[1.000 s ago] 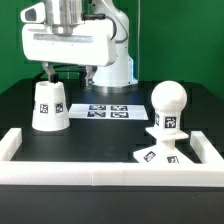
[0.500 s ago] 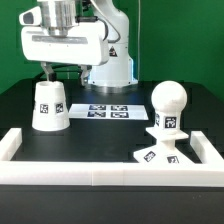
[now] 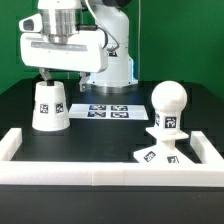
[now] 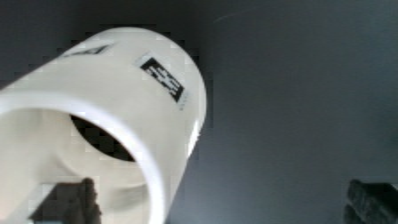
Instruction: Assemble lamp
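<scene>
The white cone shade [image 3: 48, 105] stands narrow end up on the black table at the exterior view's left. My gripper [image 3: 64, 76] hangs open just above it. In the wrist view the shade [image 4: 125, 110] fills one side. One dark fingertip [image 4: 71, 201] shows over the shade's open top and the other well outside, so the open gripper [image 4: 222, 203] straddles the shade's wall without touching it. The ball-shaped bulb [image 3: 167, 103] stands upright on its stem at the exterior view's right, at the flat tagged base [image 3: 160, 154]. I cannot tell if they are joined.
The marker board [image 3: 108, 112] lies flat between the shade and the bulb. White border rails [image 3: 100, 171] run along the front and both sides of the work area. The robot's white base stands behind, before a green backdrop.
My gripper has come down slightly over the shade and the arm above it has shifted toward the exterior view's left. The shade, bulb and base have not moved.
</scene>
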Robot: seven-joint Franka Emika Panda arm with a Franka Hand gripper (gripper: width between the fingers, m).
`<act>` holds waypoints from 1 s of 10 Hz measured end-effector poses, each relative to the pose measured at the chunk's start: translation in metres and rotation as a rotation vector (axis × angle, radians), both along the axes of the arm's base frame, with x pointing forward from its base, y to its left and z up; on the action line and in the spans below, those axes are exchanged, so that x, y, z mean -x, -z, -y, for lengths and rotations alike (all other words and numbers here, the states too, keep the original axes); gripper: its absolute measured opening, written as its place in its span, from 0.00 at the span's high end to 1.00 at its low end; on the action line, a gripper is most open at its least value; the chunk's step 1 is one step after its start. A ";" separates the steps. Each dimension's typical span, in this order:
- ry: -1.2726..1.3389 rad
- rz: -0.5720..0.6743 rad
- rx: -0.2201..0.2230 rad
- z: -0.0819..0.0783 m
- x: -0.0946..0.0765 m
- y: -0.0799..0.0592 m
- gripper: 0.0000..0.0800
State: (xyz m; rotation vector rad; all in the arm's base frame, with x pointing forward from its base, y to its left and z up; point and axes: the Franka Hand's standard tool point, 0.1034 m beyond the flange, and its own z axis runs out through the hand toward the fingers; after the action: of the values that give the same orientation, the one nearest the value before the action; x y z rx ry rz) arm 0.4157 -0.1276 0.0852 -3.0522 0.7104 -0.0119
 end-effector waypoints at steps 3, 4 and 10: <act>-0.004 -0.001 0.005 0.001 -0.001 0.003 0.13; -0.004 -0.002 0.006 0.001 0.000 0.003 0.25; -0.005 -0.001 0.007 0.001 -0.001 0.003 0.95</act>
State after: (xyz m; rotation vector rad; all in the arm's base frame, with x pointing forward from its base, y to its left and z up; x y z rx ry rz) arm 0.4167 -0.1286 0.0821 -3.0612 0.7039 -0.0131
